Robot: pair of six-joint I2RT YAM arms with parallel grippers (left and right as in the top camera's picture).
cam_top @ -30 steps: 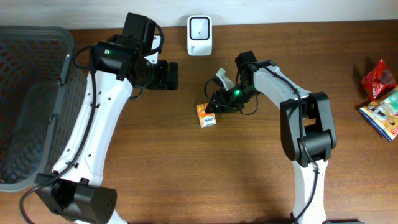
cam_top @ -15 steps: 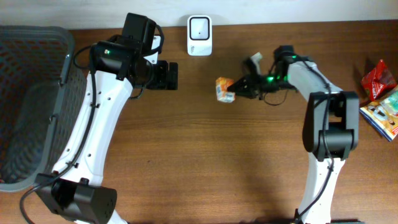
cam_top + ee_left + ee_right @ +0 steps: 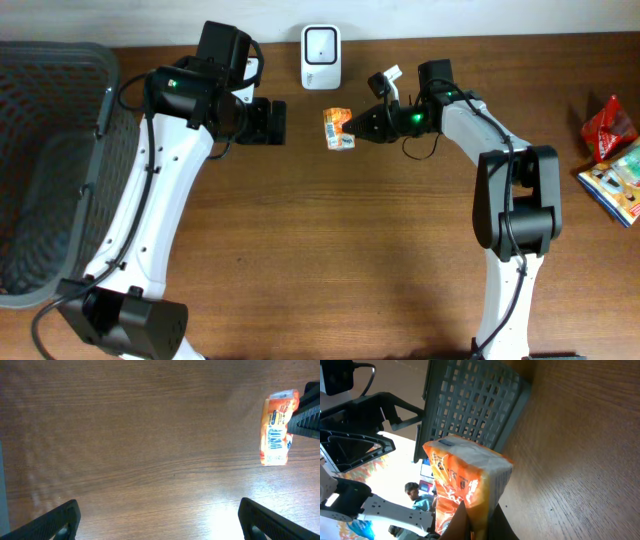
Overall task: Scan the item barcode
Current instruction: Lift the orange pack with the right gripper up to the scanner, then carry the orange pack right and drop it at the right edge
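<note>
Left wrist view: we see a barcode (other print unreadable) on the orange snack packet [image 3: 276, 430], near the scanner [image 3: 320, 43], clamped in our right gripper [image 3: 360, 126]; the left gripper [image 3: 277, 121] stands wide apart.

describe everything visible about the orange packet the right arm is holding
The orange packet is a small, soft-looking plastic pouch, orange and white, with a dark barcode on a white panel facing the left wrist camera. It appears lifted off the wooden table, pinched at one end by the shut jaws of the right gripper; nothing else touches it. Overhead, it hangs near the white scanner.
</note>
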